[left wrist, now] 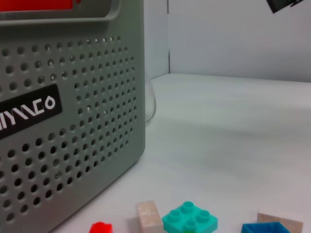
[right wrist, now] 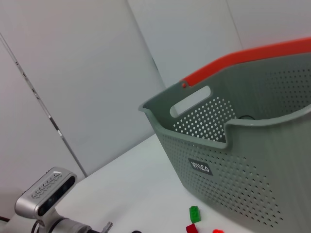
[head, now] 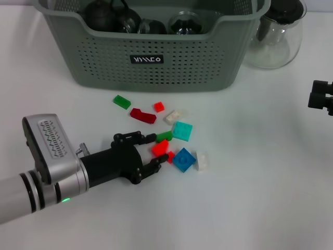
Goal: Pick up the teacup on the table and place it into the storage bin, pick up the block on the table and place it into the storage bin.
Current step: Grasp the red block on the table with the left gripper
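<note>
Head view shows a plain white desk point(head: 250, 208) with the storage bin point(head: 104, 62) at its far edge, dark teaware inside, and a clear glass pitcher point(head: 276, 41) just beside the bin's right end. Small blocks lie scattered toward the middle of the desk. The left gripper point(head: 158, 148) lies low among them, its fingers part open by a red block point(head: 159, 148); a blue block point(head: 183, 159) and a teal block point(head: 182, 130) sit near. The right gripper point(head: 322, 96) is parked at the right edge; I cannot tell its fingers' state. Pale wall panels stand behind the bin.
</note>
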Tool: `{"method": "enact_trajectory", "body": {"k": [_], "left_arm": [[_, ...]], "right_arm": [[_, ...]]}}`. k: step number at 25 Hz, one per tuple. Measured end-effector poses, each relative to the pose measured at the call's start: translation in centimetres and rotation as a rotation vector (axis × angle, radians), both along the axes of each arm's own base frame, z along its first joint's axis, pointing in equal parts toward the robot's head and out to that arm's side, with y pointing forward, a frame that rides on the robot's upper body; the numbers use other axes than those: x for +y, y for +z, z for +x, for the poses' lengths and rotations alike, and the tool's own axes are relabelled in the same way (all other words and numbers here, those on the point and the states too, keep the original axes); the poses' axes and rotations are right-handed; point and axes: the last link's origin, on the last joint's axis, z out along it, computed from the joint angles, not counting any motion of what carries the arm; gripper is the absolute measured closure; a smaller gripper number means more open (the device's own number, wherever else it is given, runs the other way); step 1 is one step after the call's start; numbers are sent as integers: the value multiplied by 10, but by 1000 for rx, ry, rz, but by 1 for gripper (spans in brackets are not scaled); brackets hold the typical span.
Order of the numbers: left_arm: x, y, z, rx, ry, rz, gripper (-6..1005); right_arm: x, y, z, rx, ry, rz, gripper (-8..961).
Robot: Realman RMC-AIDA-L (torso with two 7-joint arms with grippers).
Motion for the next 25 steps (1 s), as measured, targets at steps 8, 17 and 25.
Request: {"method": "enact_trajectory", "body": {"k": [8, 17, 25], "left_arm": [[0, 2, 1, -16, 7, 12, 486], [-1, -1, 1, -13, 9, -2, 488], [-1, -1, -1, -4, 21, -5, 703]], "right_arm": [[-1, 0, 1, -1, -3, 2, 449], [0, 0, 0, -1, 0, 2, 448], [0, 0, 0, 0, -1, 2, 449]]}}
